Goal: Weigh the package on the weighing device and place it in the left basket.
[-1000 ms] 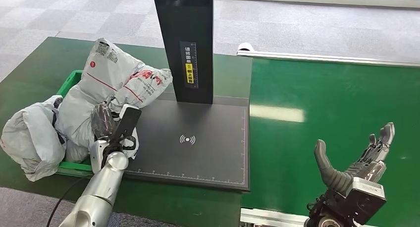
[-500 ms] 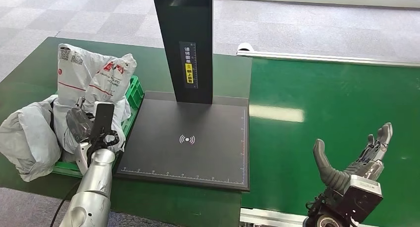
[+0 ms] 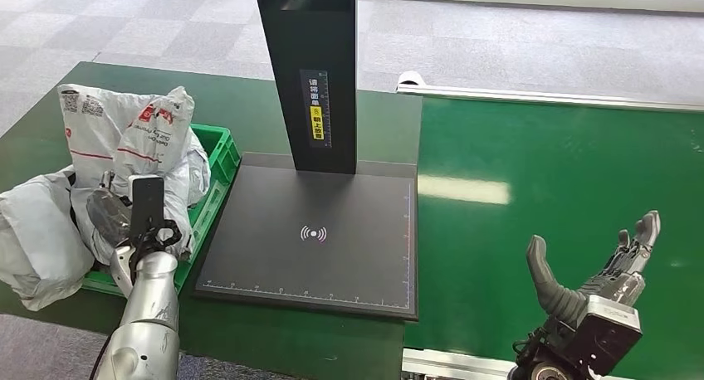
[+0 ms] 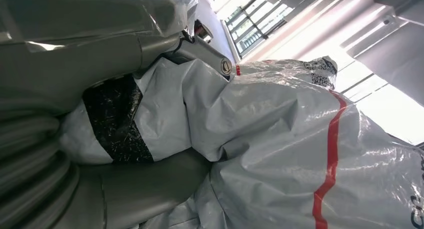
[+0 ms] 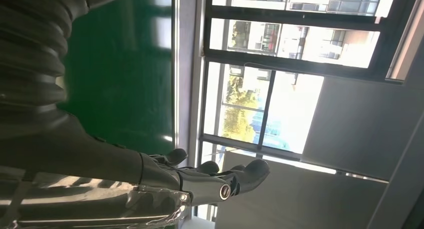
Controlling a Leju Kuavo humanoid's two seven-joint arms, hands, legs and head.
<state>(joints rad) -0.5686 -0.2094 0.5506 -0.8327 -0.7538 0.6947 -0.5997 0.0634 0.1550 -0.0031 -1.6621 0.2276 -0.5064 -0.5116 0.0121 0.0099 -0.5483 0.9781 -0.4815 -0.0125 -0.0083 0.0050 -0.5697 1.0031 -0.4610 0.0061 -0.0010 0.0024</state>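
Observation:
My left hand (image 3: 133, 218) grips a white plastic package (image 3: 133, 152) with red stripes and print, holding it over the green basket (image 3: 217, 160) at the table's left. In the left wrist view the package (image 4: 280, 149) bulges between my thumb and fingers (image 4: 200, 51). The black weighing plate (image 3: 320, 235) with its white signal mark is bare, and its black post (image 3: 311, 73) rises behind it. My right hand (image 3: 594, 276) hovers over the green conveyor belt (image 3: 564, 172) with fingers apart and nothing in it; the right wrist view shows its fingers (image 5: 220, 176) spread against windows.
A second grey-white package (image 3: 37, 235) lies at the basket's left side, hanging over the basket's left rim. The dark green table (image 3: 50, 106) carries the basket and the scale. A white rail (image 3: 548, 98) borders the belt's far side.
My left arm has carried the package leftward off the weighing plate's edge to above the green basket, whose right rim has come into sight. The right hand has barely moved.

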